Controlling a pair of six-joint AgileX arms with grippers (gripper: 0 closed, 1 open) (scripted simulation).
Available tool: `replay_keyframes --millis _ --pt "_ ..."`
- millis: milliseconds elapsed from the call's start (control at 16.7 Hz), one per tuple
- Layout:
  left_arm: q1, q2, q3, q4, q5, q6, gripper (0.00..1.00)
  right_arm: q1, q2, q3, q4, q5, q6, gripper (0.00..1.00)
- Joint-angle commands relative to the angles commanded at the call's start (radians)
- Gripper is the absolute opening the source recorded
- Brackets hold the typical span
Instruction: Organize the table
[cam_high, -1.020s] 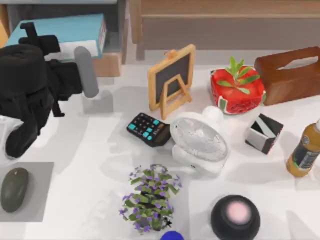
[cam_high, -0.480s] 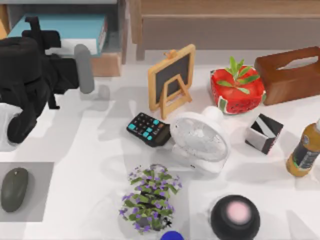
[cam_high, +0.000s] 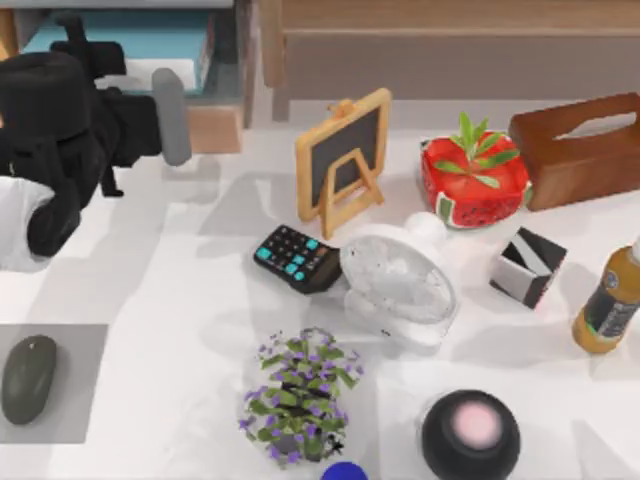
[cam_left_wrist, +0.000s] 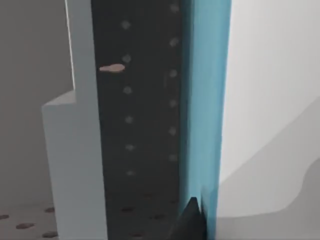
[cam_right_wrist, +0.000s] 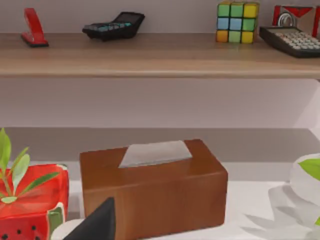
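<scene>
Your top view looks down at an angle on the table (cam_high: 180, 290). Your left wrist view sits pressed close against a blue book (cam_left_wrist: 205, 100). Your right wrist view faces level toward the shelf (cam_right_wrist: 160, 55), sharing the tissue box (cam_right_wrist: 152, 187) (cam_high: 580, 150) with the top view.

Black left arm (cam_high: 70, 140) — bulky, white base
</scene>
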Motion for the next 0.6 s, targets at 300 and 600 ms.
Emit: replay_keyframes --millis 300,600 --pt "-0.001 0.016 0.014 -0.004 0.006 0.0 0.0 0.0 0.0 0.0 0.0 0.0 0.0 1.0" --pt "-0.001 0.016 0.014 -0.004 0.006 0.0 0.38 0.0 0.0 0.0 0.0 0.0 0.0 1.0"
